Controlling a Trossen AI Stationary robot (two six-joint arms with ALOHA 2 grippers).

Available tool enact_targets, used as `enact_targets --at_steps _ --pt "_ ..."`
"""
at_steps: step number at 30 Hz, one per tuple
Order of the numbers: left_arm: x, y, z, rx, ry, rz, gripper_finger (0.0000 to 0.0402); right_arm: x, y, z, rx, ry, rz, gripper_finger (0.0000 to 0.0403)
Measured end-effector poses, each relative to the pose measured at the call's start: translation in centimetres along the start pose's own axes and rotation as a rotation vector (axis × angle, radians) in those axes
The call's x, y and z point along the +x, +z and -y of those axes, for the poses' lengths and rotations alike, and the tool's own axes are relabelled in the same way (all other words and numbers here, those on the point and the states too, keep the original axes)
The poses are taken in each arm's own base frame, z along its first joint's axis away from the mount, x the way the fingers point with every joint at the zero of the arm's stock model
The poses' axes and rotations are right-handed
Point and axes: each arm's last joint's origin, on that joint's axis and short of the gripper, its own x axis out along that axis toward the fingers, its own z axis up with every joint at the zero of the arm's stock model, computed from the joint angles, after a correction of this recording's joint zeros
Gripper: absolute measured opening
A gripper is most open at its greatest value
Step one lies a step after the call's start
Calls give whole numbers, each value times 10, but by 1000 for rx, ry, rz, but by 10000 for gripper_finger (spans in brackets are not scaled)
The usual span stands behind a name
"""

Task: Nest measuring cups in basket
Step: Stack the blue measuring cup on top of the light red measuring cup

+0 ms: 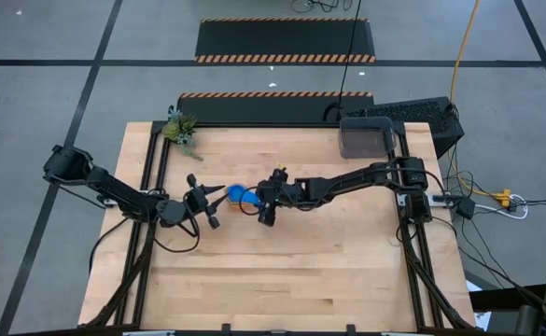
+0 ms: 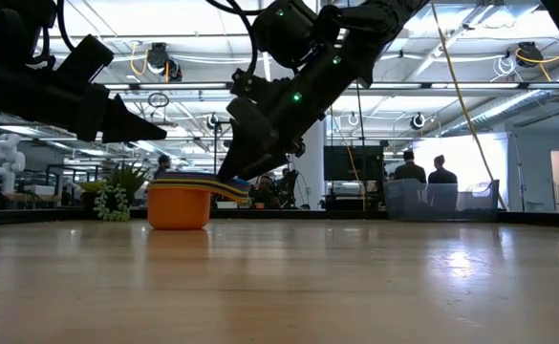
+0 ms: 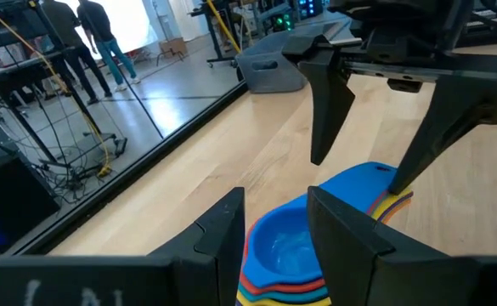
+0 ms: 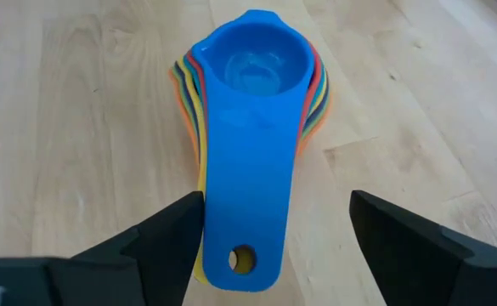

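Now, from left to right across the table: the left gripper (image 1: pixel 201 206) waits just left of the stack of measuring cups (image 1: pixel 244 195), its two fingers (image 3: pixel 223 242) parted about halfway and holding nothing; the blue cup's bowl shows in the gap between them in its wrist view, but I see no touch. The cups are already nested one inside another, blue on top and orange (image 2: pixel 178 207) at the bottom, and the stack stands on the wood near the middle of the table.

Next comes the right gripper (image 1: pixel 267 207), directly over the handle end of the stack. Its jaws are wide apart and empty, one finger on each side of the blue handle (image 4: pixel 250 208). The long axis of the handles runs from the bowls toward this gripper, so the handle lies straight between the fingers, and the jaws would close across its narrow width. In the low view the fingertips are down at the height of the handles, which stick out above the table.

Farthest right and toward the far edge is the basket (image 1: pixel 365 138), well apart from the stack, on the right arm's own side. I judge that the right arm is the better one for the grasp and the carry, because the basket lies behind it and not beyond the left arm.
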Motion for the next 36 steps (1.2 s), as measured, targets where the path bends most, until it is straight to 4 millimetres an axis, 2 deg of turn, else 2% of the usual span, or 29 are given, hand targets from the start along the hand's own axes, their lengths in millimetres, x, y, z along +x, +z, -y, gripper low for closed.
enact_targets --at_steps 7,10,15,19,22,24,27,31,36 --pt "0 0 0 0 0 0 131 0 0 -1 -32 48 -6 286" --pt "0 0 0 0 -2 0 131 -8 3 -6 -50 61 4 286" --pt "0 0 0 -5 -13 -1 131 -36 13 -28 -207 77 64 294" --pt "0 -1 0 -12 -13 -5 131 -53 7 -49 -440 -74 51 297" --pt "0 -1 0 -17 -14 -5 131 -55 2 -56 -430 -86 42 297" --pt "0 -1 0 -17 -15 -6 131 -52 3 -51 -321 -51 59 297" --pt "0 -1 0 -21 -15 -6 131 -43 6 -31 -151 -49 86 297" --pt "0 -1 0 -28 -15 -6 131 -34 7 -9 -41 -22 83 299" --pt "0 -1 1 -27 -32 -5 131 -14 -5 -2 30 81 8 315"
